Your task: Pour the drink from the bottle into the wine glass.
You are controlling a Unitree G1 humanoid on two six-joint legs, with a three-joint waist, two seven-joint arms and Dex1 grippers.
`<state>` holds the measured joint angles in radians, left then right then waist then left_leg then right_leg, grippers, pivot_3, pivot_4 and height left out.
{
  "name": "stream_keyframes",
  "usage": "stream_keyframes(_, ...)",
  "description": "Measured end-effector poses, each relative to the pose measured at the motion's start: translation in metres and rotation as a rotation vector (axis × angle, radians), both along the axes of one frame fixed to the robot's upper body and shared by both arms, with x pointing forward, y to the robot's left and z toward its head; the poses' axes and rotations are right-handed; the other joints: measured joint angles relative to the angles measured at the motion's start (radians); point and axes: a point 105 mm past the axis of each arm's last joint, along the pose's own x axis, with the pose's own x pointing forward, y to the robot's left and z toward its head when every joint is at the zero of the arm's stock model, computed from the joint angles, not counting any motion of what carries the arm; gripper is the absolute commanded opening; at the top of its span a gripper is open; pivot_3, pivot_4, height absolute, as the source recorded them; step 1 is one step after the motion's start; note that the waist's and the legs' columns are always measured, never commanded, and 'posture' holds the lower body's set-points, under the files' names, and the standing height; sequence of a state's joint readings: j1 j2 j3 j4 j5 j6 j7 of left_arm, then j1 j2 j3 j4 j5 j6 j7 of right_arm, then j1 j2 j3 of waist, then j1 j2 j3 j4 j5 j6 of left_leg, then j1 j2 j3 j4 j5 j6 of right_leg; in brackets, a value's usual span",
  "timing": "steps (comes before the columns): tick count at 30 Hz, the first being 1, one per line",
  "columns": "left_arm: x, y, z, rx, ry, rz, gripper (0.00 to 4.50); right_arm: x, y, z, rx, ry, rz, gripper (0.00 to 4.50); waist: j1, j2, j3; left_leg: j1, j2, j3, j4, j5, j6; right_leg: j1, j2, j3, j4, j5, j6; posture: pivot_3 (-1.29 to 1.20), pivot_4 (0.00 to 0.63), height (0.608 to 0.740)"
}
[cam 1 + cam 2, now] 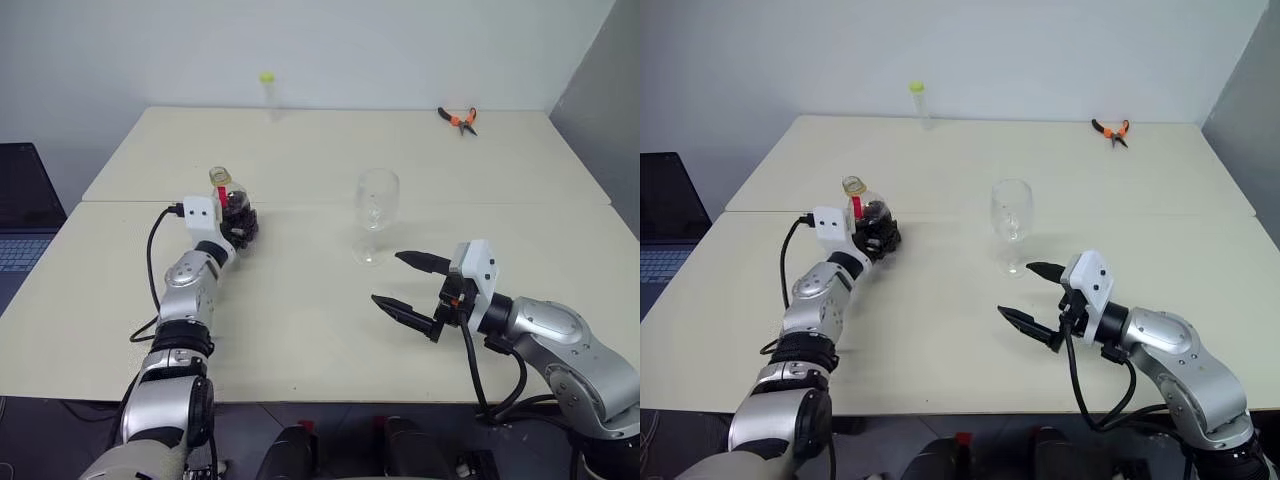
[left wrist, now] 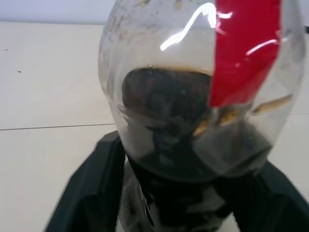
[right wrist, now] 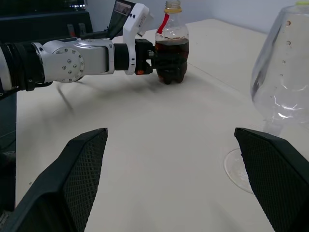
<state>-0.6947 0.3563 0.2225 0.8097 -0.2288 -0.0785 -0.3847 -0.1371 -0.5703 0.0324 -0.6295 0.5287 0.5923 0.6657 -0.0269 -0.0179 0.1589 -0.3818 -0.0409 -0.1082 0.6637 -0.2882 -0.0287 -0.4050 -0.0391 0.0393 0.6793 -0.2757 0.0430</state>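
Bottle [image 3: 171,50]: clear glossy plastic with a smooth red label, sitting between matt black fingers [image 2: 91,193]. Wine glass [image 1: 376,205]: clear shiny glass. Table [image 1: 300,330]: matt cream, smooth.

No text, brand, number or sign could be read anywhere. The bottle [image 3: 171,46] carried a red label strip, but no lettering on it was legible, even up close in the left wrist view. The white housings on both arms bore no readable markings.
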Motion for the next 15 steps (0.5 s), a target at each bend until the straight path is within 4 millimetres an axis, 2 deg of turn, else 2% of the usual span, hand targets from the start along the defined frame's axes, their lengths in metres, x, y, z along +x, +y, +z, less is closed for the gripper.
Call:
stream_keyframes(3,0.003,-0.001,0.004,-0.005,-0.013,0.001,1.04,0.0,0.0,0.001,0.002,-0.004,-0.009,4.5,0.0,-0.002,0.001,0.0,0.0,0.0,0.0,0.0,0.0,0.0,0.0,0.0,0.0,0.0,0.0,0.0,0.15,0.74)
stream_keyframes(5,0.004,-0.002,0.01,-0.004,-0.034,-0.003,0.82,0.0,0.0,0.001,0.002,-0.008,-0.011,4.5,0.0,-0.002,0.001,-0.001,0.0,0.0,0.0,0.001,-0.002,0.0,0.0,0.0,0.0,0.0,0.0,0.0,0.15,0.74)
stream_keyframes(9,0.003,-0.01,0.036,0.019,-0.121,-0.04,0.75,-0.001,0.001,0.005,0.005,-0.023,-0.015,4.5,0.0,-0.004,0.002,-0.002,0.0,0.0,0.0,0.002,-0.003,-0.001,0.0,0.0,0.0,0.0,0.0,0.0,0.15,0.74)
stream_keyframes(12,0.0,-0.025,0.059,0.083,-0.18,-0.101,0.75,0.002,-0.002,0.01,0.029,-0.047,-0.053,4.5,0.0,-0.004,0.002,-0.002,0.0,0.0,0.0,0.002,-0.003,-0.001,-0.001,0.0,0.0,0.0,0.0,0.0,0.15,0.74)
stream_keyframes(15,-0.003,-0.042,0.071,0.151,-0.203,-0.167,0.75,0.006,-0.004,0.016,0.062,-0.077,-0.093,4.5,0.0,-0.004,0.002,-0.001,0.0,0.0,0.0,0.002,-0.003,-0.001,0.0,0.0,0.0,0.0,0.0,0.0,0.15,0.74)
